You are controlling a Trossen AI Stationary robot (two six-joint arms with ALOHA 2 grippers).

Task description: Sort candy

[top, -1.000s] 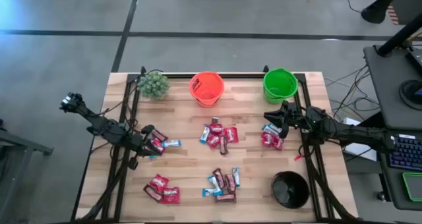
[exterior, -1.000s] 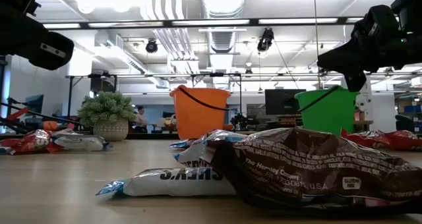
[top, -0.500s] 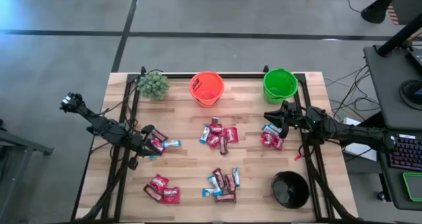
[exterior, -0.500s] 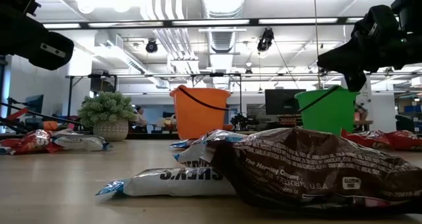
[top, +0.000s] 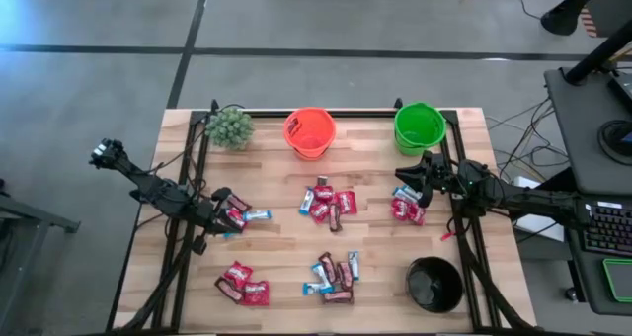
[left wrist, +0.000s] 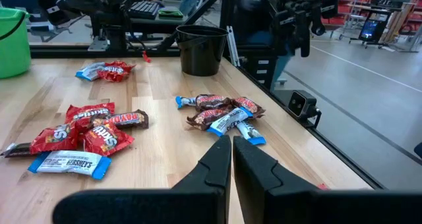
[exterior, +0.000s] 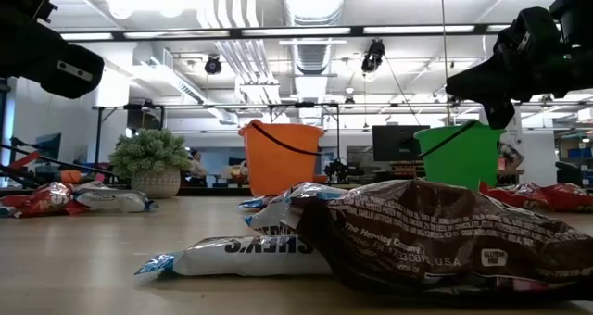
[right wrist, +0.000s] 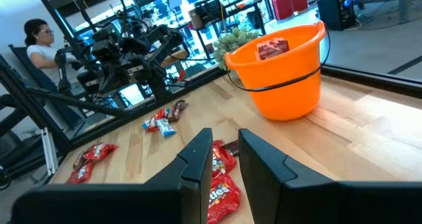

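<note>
1. Right gripper (top: 403, 173) in the high view hovers near the green bucket (top: 419, 126), beside a small pile of red packets (top: 406, 208) at the table's right side. Left gripper (top: 219, 217) sits at the left side, well above a few sweets (top: 244, 215). More candy lies in a middle pile (top: 326, 204), a front pile (top: 334, 275) and a front-left pile (top: 241, 283). An orange bucket (top: 309, 131), a black bucket (top: 434, 284) and a small plant (top: 229, 126) stand on the table (top: 276, 257) too.

2. From table height, a dark brown bar (exterior: 435, 236) and a blue-and-white bar (exterior: 241, 255) fill the foreground; the orange bucket (exterior: 278, 157) and green bucket (exterior: 456, 154) stand behind. Both arms hang above, clear of the wood.

3. Left wrist view: its fingers (left wrist: 214, 168) are nearly pressed together with nothing between them, pointing toward the front pile (left wrist: 221, 112); red packets (left wrist: 86, 132) lie to one side.

4. Right wrist view: the fingers (right wrist: 198, 159) stand apart with a clear gap and hold nothing; red packets (right wrist: 221, 178) lie just below them, and the orange bucket (right wrist: 283, 72) already holds one red packet.

5. Sorting looks barely begun, as most candy is on the table. The step in hand seems to be choosing a pick. Next, the right gripper would need to drop onto a single red packet, close, then carry it to the orange bucket.
</note>
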